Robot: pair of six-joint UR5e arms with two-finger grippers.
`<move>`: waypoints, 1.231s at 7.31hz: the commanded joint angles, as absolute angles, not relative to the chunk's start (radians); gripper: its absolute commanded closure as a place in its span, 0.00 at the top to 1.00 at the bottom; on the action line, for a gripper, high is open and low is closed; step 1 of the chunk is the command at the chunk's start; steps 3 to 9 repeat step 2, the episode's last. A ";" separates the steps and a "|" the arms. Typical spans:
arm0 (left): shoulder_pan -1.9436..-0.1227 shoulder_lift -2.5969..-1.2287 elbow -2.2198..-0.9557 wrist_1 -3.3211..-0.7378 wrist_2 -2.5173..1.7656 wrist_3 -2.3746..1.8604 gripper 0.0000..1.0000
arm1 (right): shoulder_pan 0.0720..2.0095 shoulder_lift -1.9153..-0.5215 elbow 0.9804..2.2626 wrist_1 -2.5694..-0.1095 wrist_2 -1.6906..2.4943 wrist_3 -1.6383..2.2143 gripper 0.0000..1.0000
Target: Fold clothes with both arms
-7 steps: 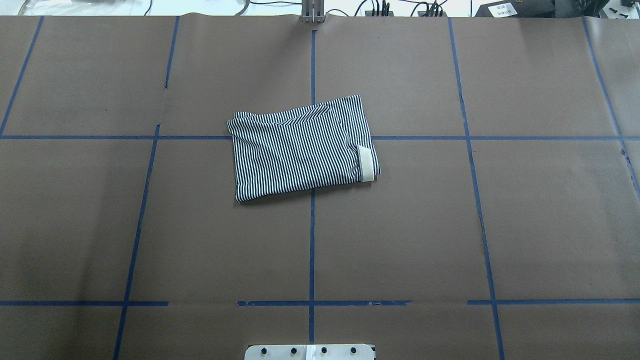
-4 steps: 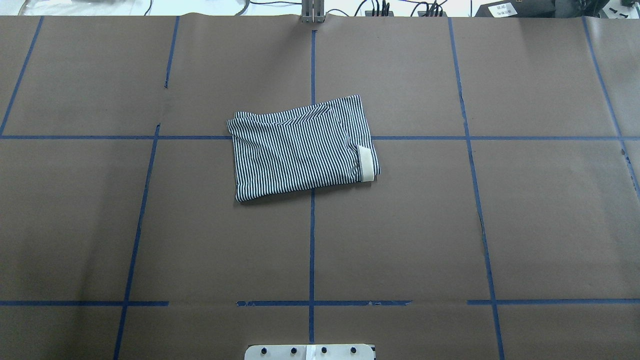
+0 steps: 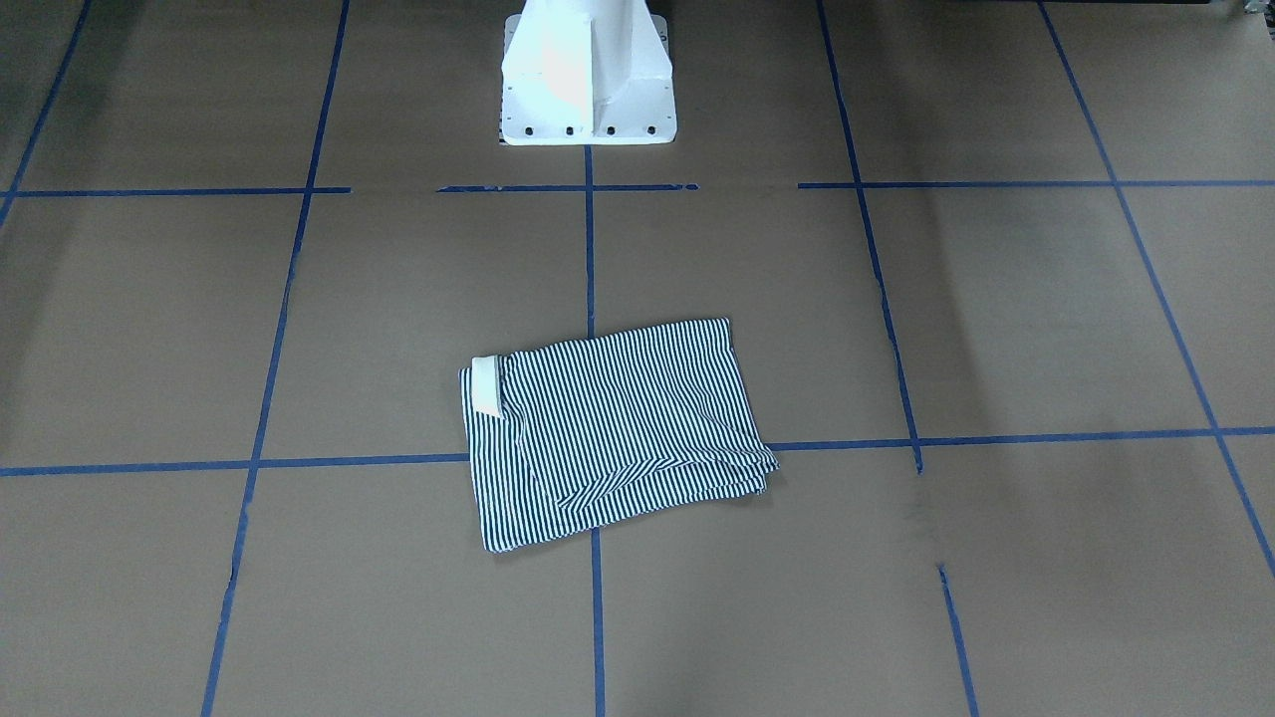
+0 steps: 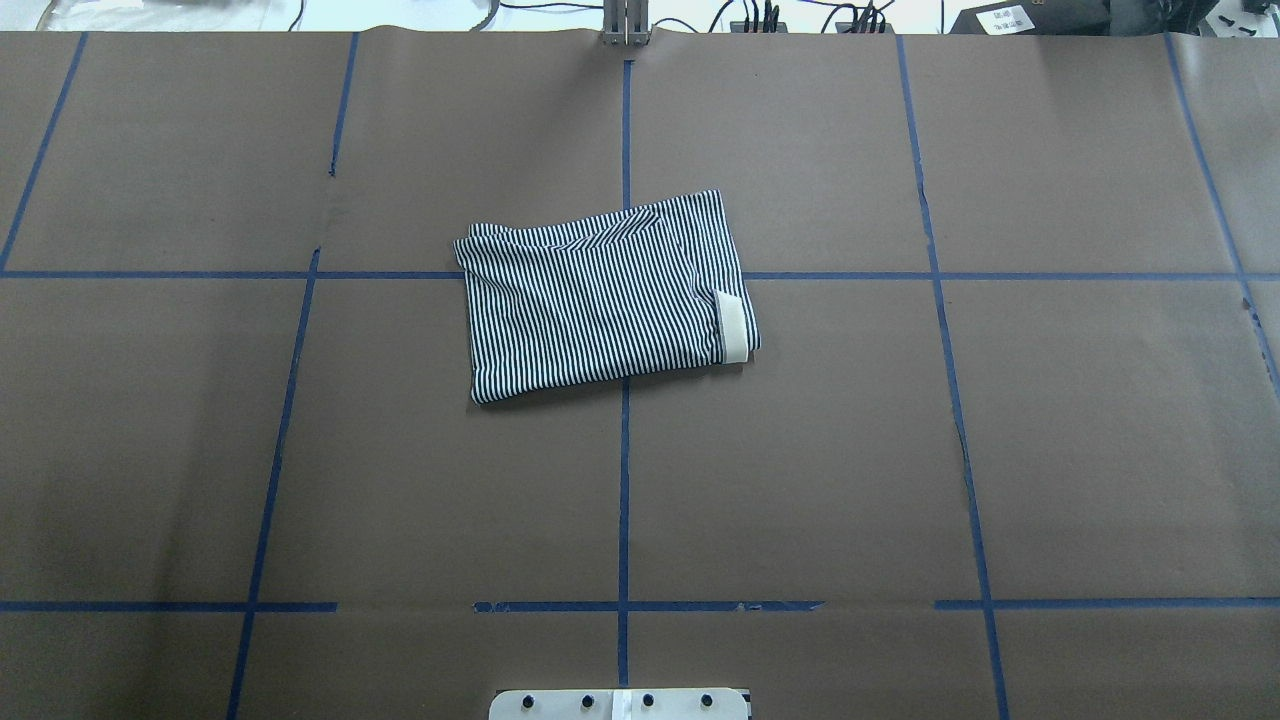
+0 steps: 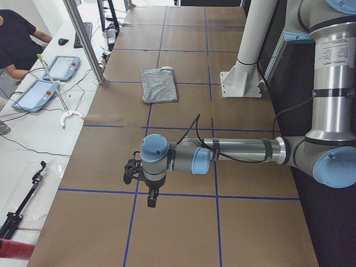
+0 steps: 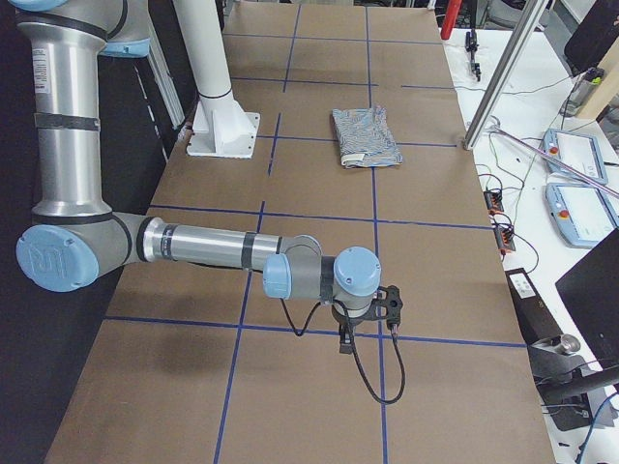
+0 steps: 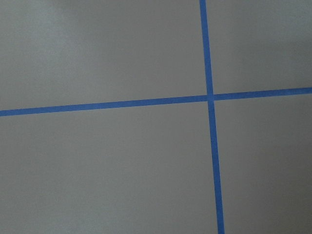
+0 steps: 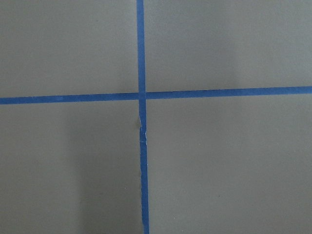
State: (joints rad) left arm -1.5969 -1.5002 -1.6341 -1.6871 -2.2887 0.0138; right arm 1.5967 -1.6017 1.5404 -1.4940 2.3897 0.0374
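The striped polo shirt [image 4: 600,300] lies folded into a compact rectangle near the table's middle, with its cream collar [image 4: 734,326] showing at its right edge. It also shows in the front-facing view [image 3: 618,428], the left view [image 5: 159,84] and the right view [image 6: 365,135]. Neither arm touches it. My left gripper [image 5: 129,172] hovers over a blue tape crossing far from the shirt, towards the table's left end. My right gripper [image 6: 395,307] hovers likewise towards the right end. I cannot tell whether either is open or shut. Both wrist views show only brown paper and tape.
Brown paper with a blue tape grid [image 4: 624,500] covers the table. The white pedestal base [image 3: 588,90] stands at the robot's edge. A metal post [image 5: 83,39] rises at the far edge. Tablets [image 5: 61,67] and a person [image 5: 16,39] are beyond it.
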 commanded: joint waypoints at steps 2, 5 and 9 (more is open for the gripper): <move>-1.597 -1.500 -1.632 -1.687 -2.290 0.015 1.00 | 1.609 -1.603 1.546 -1.494 2.395 0.038 1.00; -1.597 -1.500 -1.632 -1.687 -2.290 0.015 1.00 | 1.609 -1.603 1.546 -1.494 2.395 0.038 1.00; -1.597 -1.500 -1.632 -1.687 -2.290 0.015 1.00 | 1.609 -1.603 1.546 -1.494 2.395 0.038 1.00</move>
